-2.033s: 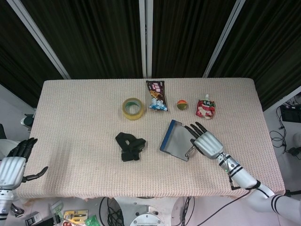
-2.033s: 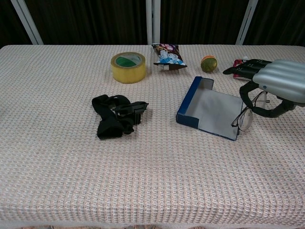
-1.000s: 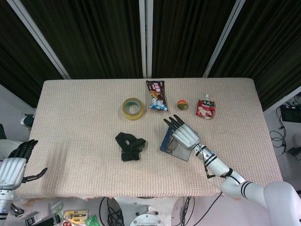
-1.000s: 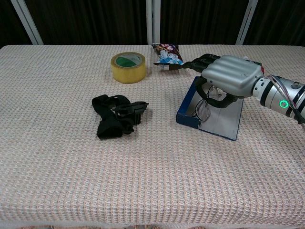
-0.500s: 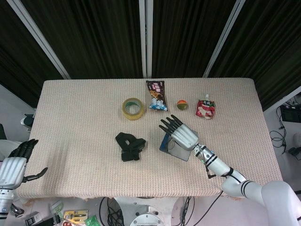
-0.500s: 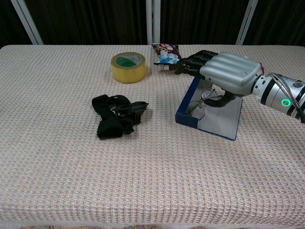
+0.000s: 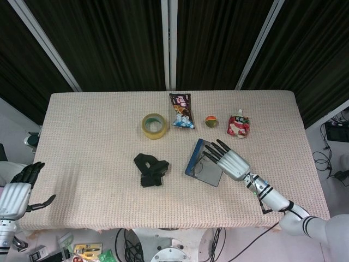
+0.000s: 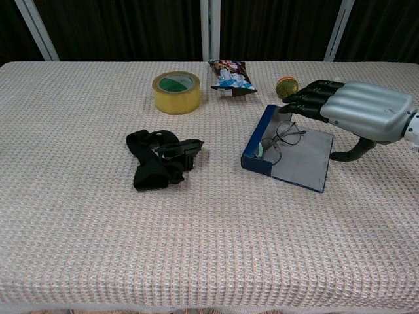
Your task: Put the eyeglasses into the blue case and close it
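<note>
Eyeglasses lying inside the open blue case, toward its raised left wall, apart from any hand. Right hand hovering over the case's right half, fingers spread and holding nothing. Left hand idle off the counter, far left of the case, also spread. Best to check both temples sit flat within the walls, then fold the lid over slowly.

Table: beige, waffle-weave cloth. Case: blue rim, grey lining. Glasses: thin dark wire frame. Tape roll: yellow, green inside the core. Strap bundle: black. Ball: orange and green. Pouch: red and white. Snack bag: dark with blue-white print. Right hand: silver back, black fingers
</note>
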Tool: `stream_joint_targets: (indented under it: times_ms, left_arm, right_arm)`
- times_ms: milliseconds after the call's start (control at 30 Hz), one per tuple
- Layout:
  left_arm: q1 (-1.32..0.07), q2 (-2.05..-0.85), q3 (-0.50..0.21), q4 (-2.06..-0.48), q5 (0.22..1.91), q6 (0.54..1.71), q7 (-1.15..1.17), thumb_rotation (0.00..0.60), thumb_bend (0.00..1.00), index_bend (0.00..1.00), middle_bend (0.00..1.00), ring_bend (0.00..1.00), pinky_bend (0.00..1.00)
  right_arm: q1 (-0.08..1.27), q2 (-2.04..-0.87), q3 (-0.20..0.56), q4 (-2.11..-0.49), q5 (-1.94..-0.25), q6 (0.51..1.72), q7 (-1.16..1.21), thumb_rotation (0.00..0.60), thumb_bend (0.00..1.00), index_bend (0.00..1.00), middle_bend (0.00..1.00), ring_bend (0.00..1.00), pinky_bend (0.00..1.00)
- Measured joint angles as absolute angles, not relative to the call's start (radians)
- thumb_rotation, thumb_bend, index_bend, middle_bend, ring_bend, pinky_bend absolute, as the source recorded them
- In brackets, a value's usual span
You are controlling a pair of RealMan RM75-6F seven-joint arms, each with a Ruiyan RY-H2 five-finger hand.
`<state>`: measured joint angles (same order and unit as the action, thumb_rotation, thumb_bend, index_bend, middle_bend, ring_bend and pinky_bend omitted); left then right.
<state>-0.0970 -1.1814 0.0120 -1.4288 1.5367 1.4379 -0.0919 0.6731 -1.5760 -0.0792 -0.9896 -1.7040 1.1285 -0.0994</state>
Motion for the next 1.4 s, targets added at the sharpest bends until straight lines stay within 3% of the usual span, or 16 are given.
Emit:
stream_joint_targets:
  times_ms: [633,733,867,1133,1300,1400]
  left_arm:
    - [-0.090,-1.189,0.012,-1.402,1.532,1.446,-0.110,0.385,0.18,0.05,0.08,0.09,0.24]
    - [-0.088,-1.195,0.012,-1.389,1.535,1.451,-0.120,0.385,0.18,0.05,0.08,0.09,0.24]
    - [-0.087,-1.200,0.011,-1.375,1.536,1.454,-0.132,0.382,0.18,0.05,0.08,0.09,0.24]
    - [-0.086,-1.201,0.010,-1.364,1.531,1.451,-0.144,0.384,0.18,0.05,0.08,0.09,0.24]
    - [-0.086,-1.201,0.009,-1.358,1.525,1.446,-0.149,0.381,0.18,0.05,0.08,0.09,0.24]
    - [-0.087,-1.202,0.007,-1.354,1.522,1.443,-0.153,0.381,0.18,0.05,0.08,0.09,0.24]
  right_arm:
    - [0.669,-1.683,-0.097,-0.839,-1.738,1.136,-0.045,0.600,0.05,0.00,0.00,0.00,0.00]
    - [0.672,-1.702,-0.100,-0.807,-1.753,1.161,-0.016,0.600,0.08,0.00,0.00,0.00,0.00]
    - [0.671,-1.750,-0.100,-0.731,-1.773,1.225,0.041,0.600,0.21,0.01,0.00,0.00,0.00]
    - [0.667,-1.886,-0.083,-0.548,-1.774,1.300,0.167,0.600,0.44,0.37,0.00,0.00,0.00]
    - [0.669,-1.931,-0.076,-0.484,-1.759,1.286,0.188,0.600,0.47,0.44,0.00,0.00,0.00]
    - [0.672,-1.946,-0.075,-0.467,-1.753,1.276,0.188,0.600,0.47,0.53,0.00,0.00,0.00]
